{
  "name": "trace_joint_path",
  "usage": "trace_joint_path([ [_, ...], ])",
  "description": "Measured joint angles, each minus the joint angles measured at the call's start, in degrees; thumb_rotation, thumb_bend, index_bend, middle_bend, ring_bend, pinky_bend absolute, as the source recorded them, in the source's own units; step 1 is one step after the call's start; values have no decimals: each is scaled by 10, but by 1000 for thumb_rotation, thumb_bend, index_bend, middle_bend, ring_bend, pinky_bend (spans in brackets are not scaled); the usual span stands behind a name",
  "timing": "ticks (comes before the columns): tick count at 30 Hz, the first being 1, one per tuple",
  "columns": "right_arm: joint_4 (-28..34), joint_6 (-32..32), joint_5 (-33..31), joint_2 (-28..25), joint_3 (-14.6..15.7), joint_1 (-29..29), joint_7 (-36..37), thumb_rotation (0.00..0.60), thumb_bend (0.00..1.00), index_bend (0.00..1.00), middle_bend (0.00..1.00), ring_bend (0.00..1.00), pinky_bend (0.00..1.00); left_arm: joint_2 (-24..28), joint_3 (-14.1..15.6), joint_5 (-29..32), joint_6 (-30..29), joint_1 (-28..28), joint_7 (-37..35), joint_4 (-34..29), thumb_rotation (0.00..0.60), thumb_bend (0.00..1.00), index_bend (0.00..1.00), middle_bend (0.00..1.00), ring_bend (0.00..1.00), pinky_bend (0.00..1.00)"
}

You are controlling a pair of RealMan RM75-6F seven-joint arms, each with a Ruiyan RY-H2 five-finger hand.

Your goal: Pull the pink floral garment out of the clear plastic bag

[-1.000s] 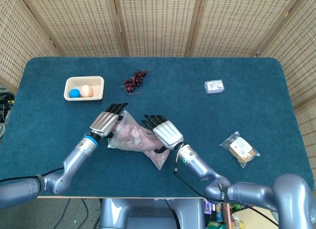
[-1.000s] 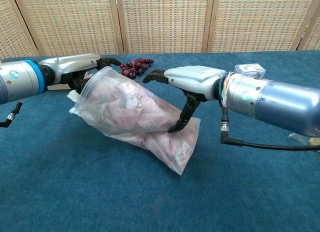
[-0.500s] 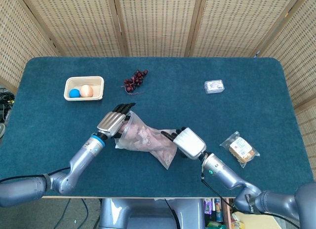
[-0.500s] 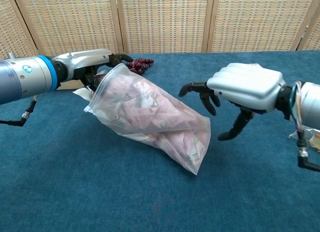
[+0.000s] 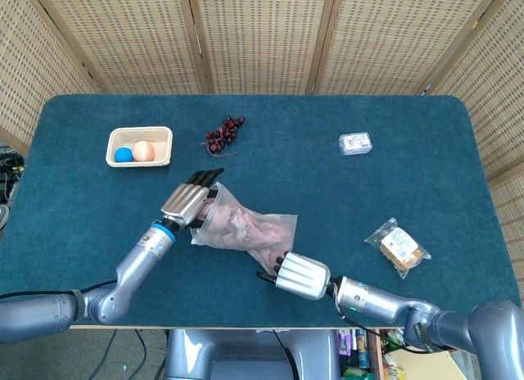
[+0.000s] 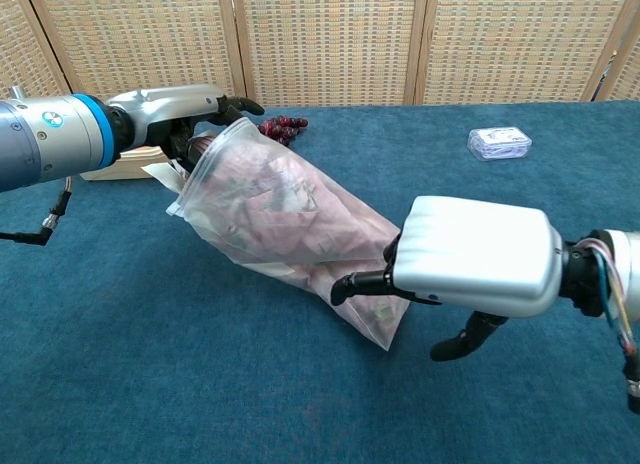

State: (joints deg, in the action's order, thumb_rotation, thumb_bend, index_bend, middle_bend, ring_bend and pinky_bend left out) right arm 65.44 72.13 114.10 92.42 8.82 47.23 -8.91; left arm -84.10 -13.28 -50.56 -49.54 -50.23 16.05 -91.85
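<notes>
The clear plastic bag (image 5: 250,228) (image 6: 290,224) lies slanted on the blue table with the pink floral garment (image 5: 237,224) (image 6: 270,199) bunched inside it. My left hand (image 5: 188,202) (image 6: 185,119) grips the bag's open mouth at its upper left end and holds that end raised. My right hand (image 5: 299,275) (image 6: 475,259) hovers just in front of the bag's closed lower end, near the table's front edge. Its fingers (image 6: 352,282) are spread, point toward the bag and hold nothing.
A cream tray (image 5: 140,133) with a blue ball and a light brown egg sits at the back left, with dark grapes (image 5: 224,133) (image 6: 283,127) beside it. A small clear box (image 5: 355,142) (image 6: 499,141) lies at the back right, and a wrapped snack (image 5: 398,246) at the right.
My right hand has let go of the bag's middle and drawn back toward the front edge, fingers apart. The left hand has carried the bag's mouth slightly rightward.
</notes>
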Motion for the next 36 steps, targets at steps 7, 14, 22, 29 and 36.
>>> trace_joint_path([
  [7,-36,-14,4,38,-11,10,-12,600,54,250,768,714,867,7,4,4,0,0,-4,-3,600,638,715,0,0,0],
  [14,-80,-20,11,60,-10,13,-38,600,57,250,769,714,867,8,8,3,4,-1,-11,-2,600,638,716,0,0,0],
  [22,-108,-19,13,75,-7,10,-50,600,73,261,771,714,867,6,11,3,4,-3,-11,0,600,638,717,0,0,0],
  [29,-137,-7,10,99,-14,9,-49,600,149,321,782,724,878,4,14,4,0,-5,-5,-2,600,639,717,0,0,0],
  [36,-167,8,3,126,-23,9,-39,600,289,343,784,725,878,4,16,8,-3,-7,-3,-4,600,638,718,0,0,0],
])
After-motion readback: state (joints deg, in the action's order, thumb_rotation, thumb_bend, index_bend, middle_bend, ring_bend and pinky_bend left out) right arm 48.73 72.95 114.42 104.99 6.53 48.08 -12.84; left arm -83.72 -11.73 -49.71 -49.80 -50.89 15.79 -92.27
